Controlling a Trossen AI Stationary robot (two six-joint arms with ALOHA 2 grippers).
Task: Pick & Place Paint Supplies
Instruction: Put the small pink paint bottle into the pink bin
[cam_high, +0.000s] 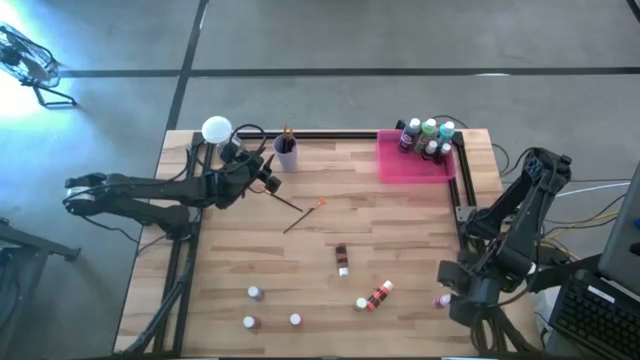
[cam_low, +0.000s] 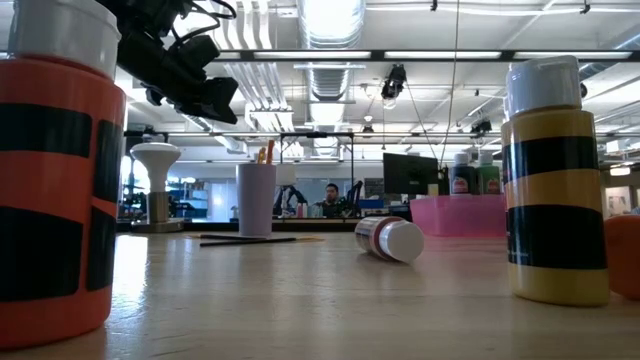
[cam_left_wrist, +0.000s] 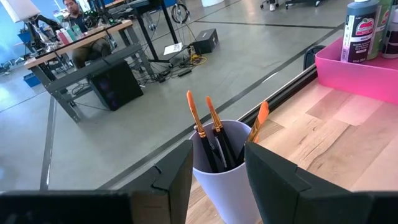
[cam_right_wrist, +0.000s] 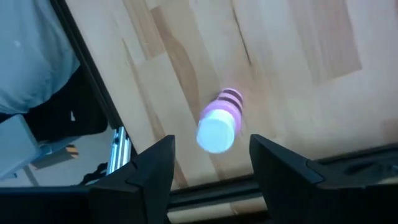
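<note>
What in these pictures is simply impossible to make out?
- Bottle labels in the pink tray: too small in the high view; cut off by the edge in the left wrist view.
- Brush handle ends: hidden inside the lilac cup.

Bright even overhead light, glaring ceiling strips (cam_low: 330, 55) in low view, nearest bottles blurred, soft shadows

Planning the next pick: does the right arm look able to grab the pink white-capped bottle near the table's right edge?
Probably yes: the right gripper hangs directly over the pink white-capped bottle, fingers open, nothing between.
</note>
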